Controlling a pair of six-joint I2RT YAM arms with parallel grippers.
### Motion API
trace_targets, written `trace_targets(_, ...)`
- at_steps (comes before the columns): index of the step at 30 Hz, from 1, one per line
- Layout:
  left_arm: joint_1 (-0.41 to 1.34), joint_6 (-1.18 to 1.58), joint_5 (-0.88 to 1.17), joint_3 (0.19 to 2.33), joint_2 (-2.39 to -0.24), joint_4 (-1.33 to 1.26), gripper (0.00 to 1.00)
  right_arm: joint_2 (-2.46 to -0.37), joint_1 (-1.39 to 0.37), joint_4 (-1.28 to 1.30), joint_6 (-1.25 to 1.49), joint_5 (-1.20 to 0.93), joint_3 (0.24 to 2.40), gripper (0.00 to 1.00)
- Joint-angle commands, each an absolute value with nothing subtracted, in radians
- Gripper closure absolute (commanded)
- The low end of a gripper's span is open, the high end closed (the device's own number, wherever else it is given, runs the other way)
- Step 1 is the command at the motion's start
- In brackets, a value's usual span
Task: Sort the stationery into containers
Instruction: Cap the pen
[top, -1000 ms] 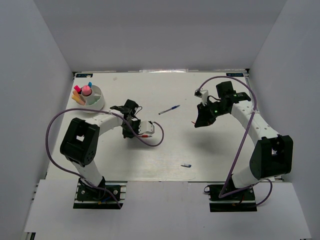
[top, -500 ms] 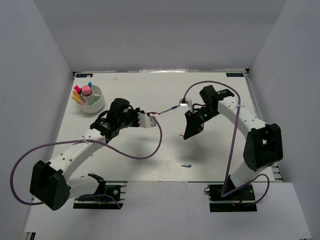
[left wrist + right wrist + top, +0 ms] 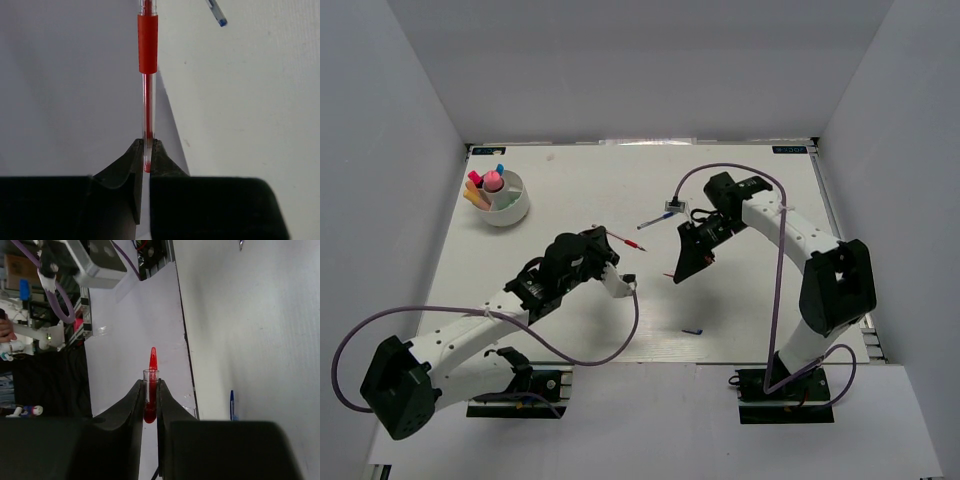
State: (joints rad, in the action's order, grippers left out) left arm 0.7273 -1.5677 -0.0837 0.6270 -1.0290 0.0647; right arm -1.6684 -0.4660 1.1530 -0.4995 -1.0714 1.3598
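Matte table; slim red pen, tapered cap.

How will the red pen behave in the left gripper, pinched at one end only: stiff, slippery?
Probably stiff: the red pen runs straight out from the left gripper without sagging. It may pivot or slip, since the smooth clear barrel is pinched only near its end. Thin, so likely light.

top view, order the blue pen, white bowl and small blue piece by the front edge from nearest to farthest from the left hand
1. blue pen, mid-table, just to its right
2. white bowl, far left corner
3. small blue piece, front edge, right
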Motion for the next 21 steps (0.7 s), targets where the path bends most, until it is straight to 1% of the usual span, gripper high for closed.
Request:
trace_targets(1, 0.753, -1.649, -0.115, 0.644, -0.999, 0.008, 1.00, -1.698, -0.479, 1.161, -0.474, -1.132, 1.387, 1.00)
trace_targets(9, 0.825, -1.661, -0.103, 0.687, -1.006, 0.021, 1.00, -1.775, -0.482, 1.175, -0.476, -1.175, 1.451, 1.00)
trace_targets(15, 0.856, -1.638, -0.107, 0.707, -1.019, 0.044, 1.00, -1.756, -0.472, 1.069, -0.361, -1.117, 1.451, 1.00)
trace_targets(21, 0.867, -1.618, -0.115, 0.721, -1.026, 0.064, 1.00, -1.743, -0.473, 1.055, -0.350, -1.088, 1.471, 1.00)
